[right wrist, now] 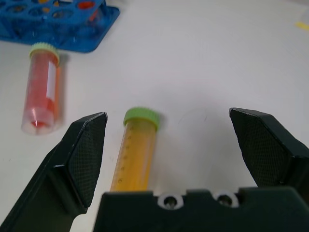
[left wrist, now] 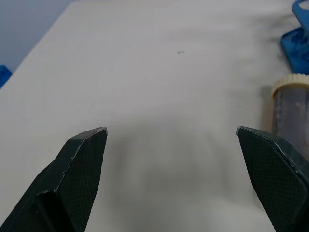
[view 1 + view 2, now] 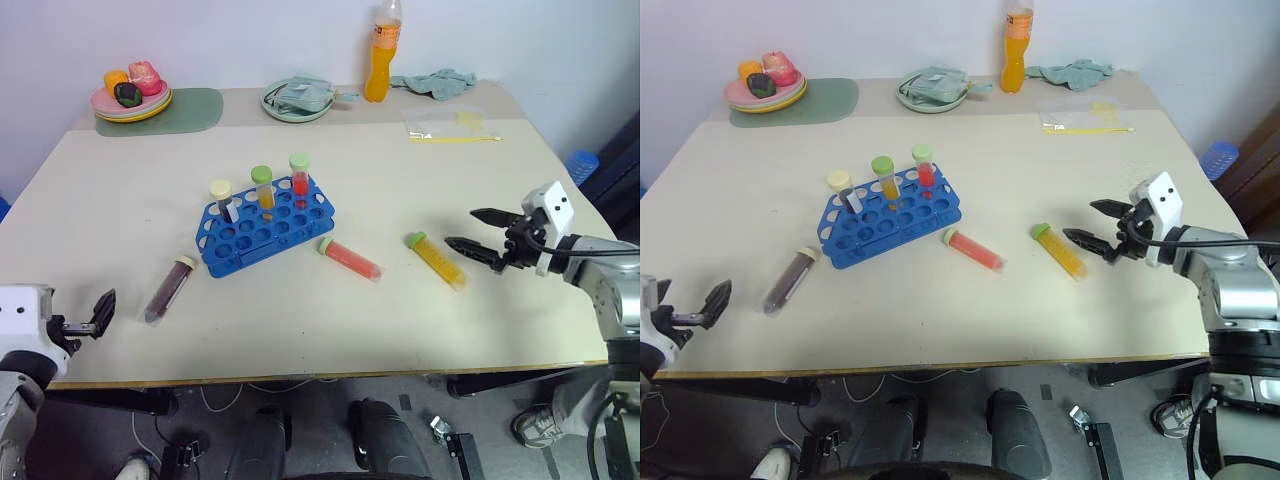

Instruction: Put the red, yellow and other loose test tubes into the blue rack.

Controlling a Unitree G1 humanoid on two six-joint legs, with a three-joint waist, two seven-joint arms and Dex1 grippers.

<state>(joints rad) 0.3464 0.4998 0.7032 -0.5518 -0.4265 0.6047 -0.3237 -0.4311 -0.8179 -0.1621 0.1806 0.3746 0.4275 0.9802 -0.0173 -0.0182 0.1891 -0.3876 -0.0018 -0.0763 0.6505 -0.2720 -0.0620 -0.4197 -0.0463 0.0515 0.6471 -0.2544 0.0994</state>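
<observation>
1. Right gripper [image 3: 472, 229] spread wide, empty, just right of the yellow tube [image 3: 436, 259]; aimed to straddle it.
2. Red tube [image 3: 350, 258] lies near the rack [image 3: 264, 224]; dark tube [image 3: 169, 288] at near left.
3. Left gripper [image 3: 92, 320] also agape, empty, near the dark tube.

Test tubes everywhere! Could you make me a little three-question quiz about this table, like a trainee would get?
1. How many tubes stand in the blue rack?
2. True or false: the right gripper is shut on the yellow tube.
3. Which loose tube lies nearest the left gripper: A the red tube, B the dark tube, C the yellow tube?

Key: 1. Three. 2. False; its fingers are open, next to the tube. 3. B.
</observation>
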